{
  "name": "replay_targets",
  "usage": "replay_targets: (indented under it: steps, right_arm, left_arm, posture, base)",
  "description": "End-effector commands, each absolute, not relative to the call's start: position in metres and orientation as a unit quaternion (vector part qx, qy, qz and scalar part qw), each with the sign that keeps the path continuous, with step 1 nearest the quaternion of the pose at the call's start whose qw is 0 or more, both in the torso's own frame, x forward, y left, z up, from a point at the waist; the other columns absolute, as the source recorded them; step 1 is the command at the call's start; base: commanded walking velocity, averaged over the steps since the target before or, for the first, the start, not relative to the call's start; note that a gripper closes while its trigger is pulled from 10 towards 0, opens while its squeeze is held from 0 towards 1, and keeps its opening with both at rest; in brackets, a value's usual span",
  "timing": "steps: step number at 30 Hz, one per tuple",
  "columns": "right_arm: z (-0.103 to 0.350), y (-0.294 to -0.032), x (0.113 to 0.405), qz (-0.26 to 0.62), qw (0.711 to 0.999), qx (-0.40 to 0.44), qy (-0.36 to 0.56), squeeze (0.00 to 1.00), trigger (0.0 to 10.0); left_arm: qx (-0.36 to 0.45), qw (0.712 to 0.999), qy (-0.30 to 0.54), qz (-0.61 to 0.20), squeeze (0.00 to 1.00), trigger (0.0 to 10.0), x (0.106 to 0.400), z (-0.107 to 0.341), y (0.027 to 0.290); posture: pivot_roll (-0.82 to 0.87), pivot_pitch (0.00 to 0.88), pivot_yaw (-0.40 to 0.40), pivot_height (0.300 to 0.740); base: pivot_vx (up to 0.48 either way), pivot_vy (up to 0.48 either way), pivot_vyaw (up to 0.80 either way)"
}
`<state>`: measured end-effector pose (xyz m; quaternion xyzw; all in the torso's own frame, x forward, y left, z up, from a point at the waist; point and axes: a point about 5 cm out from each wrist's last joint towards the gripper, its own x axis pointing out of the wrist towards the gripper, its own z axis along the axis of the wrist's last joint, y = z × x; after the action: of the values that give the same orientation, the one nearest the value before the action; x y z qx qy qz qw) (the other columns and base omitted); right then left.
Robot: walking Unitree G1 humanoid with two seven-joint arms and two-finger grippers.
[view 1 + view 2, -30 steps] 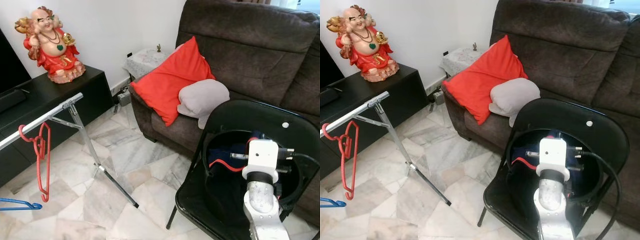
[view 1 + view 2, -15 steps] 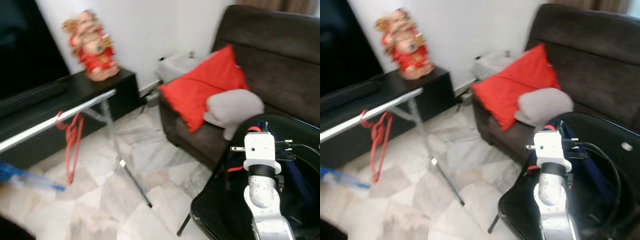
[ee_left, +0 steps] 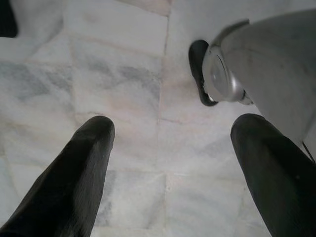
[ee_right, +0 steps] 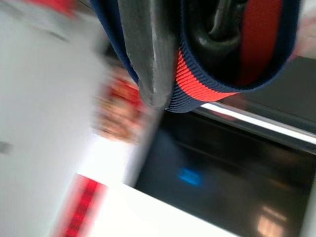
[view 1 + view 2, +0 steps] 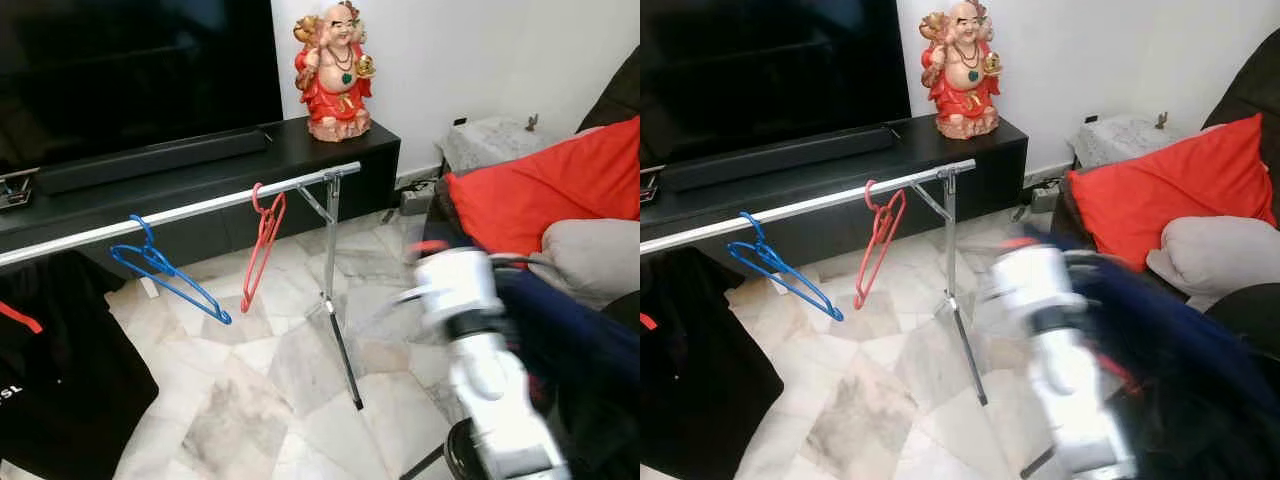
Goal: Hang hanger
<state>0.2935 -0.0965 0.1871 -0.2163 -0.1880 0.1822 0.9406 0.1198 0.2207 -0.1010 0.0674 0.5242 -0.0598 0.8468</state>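
Since the earlier pictures the whole view has swung to the robot's left, so the black chair and most of the brown sofa have slid out of sight, while the long silver metal clothes rail [image 5: 200,208] now runs across the middle. The right arm, blurred, has lifted off the chair seat and carries a dark navy cloth with a red-striped edge [image 5: 1160,340] up in front of the robot. Two empty hangers hang on the rail: one blue plastic hanger [image 5: 165,275] and one red plastic hanger [image 5: 262,240], a little apart from each other. One black garment [image 5: 60,370] hangs from the rail further toward the robot's left. In the right wrist view the right gripper [image 4: 197,44] is closed on the navy cloth, whose navy and red band [image 4: 197,84] wraps around the black fingers [image 4: 143,49]; a dark curved bar sits inside the band, but it is too blurred to tell if it is a hanger. The cloth and the right gripper are well apart from the rail, off to its right end. The left gripper [image 3: 170,143] hangs low over the pale marble floor [image 3: 128,74], its two black fingers [image 3: 74,168] spread wide with nothing between them. One red and gold laughing statue [image 5: 333,65] stands on the low black TV cabinet [image 5: 200,170]. One red cushion [image 5: 1170,190] and one grey cushion [image 5: 1220,255] lie to the right.
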Motion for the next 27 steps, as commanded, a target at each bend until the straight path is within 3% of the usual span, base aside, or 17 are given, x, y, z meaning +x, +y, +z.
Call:
replay_targets:
  steps: [1,5,10,16,17,20,21,23,26,27]
  right_arm:
    - [0.202,-0.088,0.284,0.248,0.928,-0.182,-0.21,0.0,10.0]
    - [0.206,-0.075,0.272,0.335,0.906,-0.159,-0.202,0.0,10.0]
    - [0.197,-0.075,0.267,0.378,0.896,-0.156,-0.175,0.0,10.0]
    - [0.209,-0.066,0.232,0.517,0.837,-0.057,-0.171,0.0,10.0]
    - [0.209,-0.068,0.234,0.508,0.842,-0.056,-0.173,0.0,10.0]
    - [0.201,-0.084,0.257,0.408,0.896,-0.058,-0.163,0.0,10.0]
    - [0.189,-0.097,0.272,0.343,0.927,-0.067,-0.135,0.0,10.0]
    - [0.171,-0.116,0.287,0.255,0.959,-0.084,-0.087,0.0,10.0]
    - [0.158,-0.132,0.295,0.179,0.98,-0.067,-0.051,0.0,10.0]
    - [0.152,-0.144,0.299,0.109,0.992,-0.052,-0.033,0.0,10.0]
  left_arm:
    - [0.072,0.845,0.527,-0.062,0.0,10.0,0.12,-0.101,0.222]
    - [0.071,0.845,0.527,-0.061,0.0,10.0,0.12,-0.101,0.221]
    - [0.07,0.844,0.528,-0.063,0.0,10.0,0.12,-0.101,0.221]
    - [0.071,0.844,0.529,-0.063,0.0,10.0,0.12,-0.101,0.221]
    - [0.071,0.844,0.529,-0.062,0.0,10.0,0.12,-0.101,0.221]
    - [0.072,0.843,0.529,-0.062,0.0,10.0,0.12,-0.101,0.222]
    - [0.072,0.844,0.528,-0.062,0.0,10.0,0.12,-0.101,0.222]
    - [0.073,0.844,0.527,-0.062,0.0,10.0,0.12,-0.101,0.222]
    - [0.075,0.845,0.525,-0.059,0.0,10.0,0.121,-0.101,0.222]
    - [0.075,0.847,0.523,-0.054,0.0,10.0,0.121,-0.1,0.223]
  posture:
    - [-0.02,0.043,0.079,0.74]
    - [-0.03,0.045,0.077,0.74]
    - [-0.03,0.046,0.075,0.74]
    - [-0.03,0.049,0.076,0.74]
    - [-0.03,0.05,0.076,0.74]
    - [-0.03,0.05,0.078,0.74]
    - [-0.03,0.05,0.078,0.74]
    - [-0.03,0.05,0.08,0.74]
    - [-0.02,0.048,0.078,0.74]
    - [-0.02,0.047,0.077,0.74]
  base:
    - [0.0,0.0,0.0]
    - [0.0,0.0,0.0]
    - [0.0,0.0,0.0]
    - [0.0,0.0,0.0]
    - [0.0,0.0,0.0]
    - [0.0,0.0,0.0]
    - [0.0,0.0,0.0]
    - [0.0,0.0,0.0]
    - [0.0,0.0,0.0]
    - [0.0,0.0,0.0]
